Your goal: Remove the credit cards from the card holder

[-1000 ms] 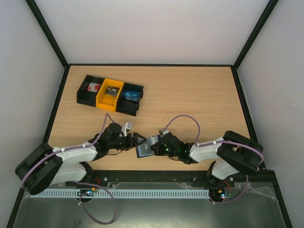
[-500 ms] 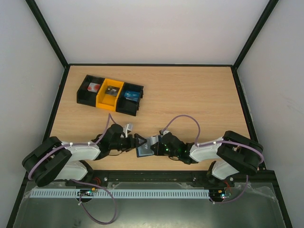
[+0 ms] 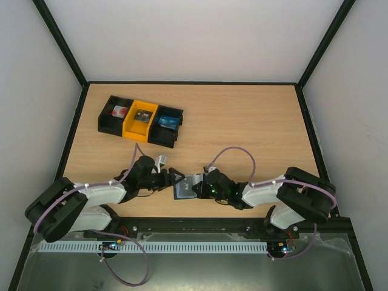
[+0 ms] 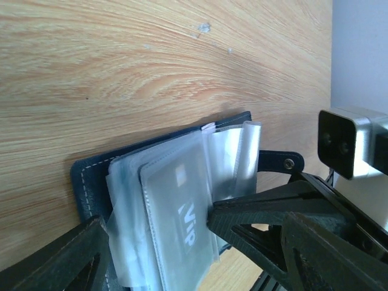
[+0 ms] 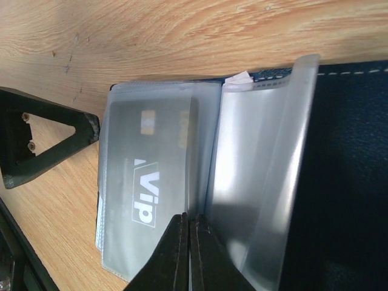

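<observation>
Jaws wide on the left gripper (image 4: pixel 154 218), one finger on each side of the clear sleeve (image 4: pixel 160 200) that carries the card (image 4: pixel 182 227). Nothing is pinched yet. One tip sits just against the sleeve's edge.

Over on the other side, the right gripper (image 5: pixel 189 221) is closed to a single point. It presses down on the sleeves beside the card and pins the open card holder (image 4: pixel 91 176) to the table (image 4: pixel 151 60). The holder lies flat near the front edge, between the two arms.

The catch here, I'd say, is grabbing card rather than plastic. The left fingers want to close on the stiff card itself at the sleeve's mouth, then draw it straight along the pocket while the right tip holds everything down. I can't tell which end of the pocket is open.

The sleeves are frosted, glossy and floppy, a small fan of them curling up off the spine. They look slippery and likely to bunch. The card shows through as a flat rounded rectangle with white "ViP" lettering. The holder's cover is dark and grained with pale stitching, and a strap with a metal snap (image 4: pixel 285 162) pokes out. The table is smooth pale wood grain. Well back sits a row of black and yellow bins (image 3: pixel 140 121).
</observation>
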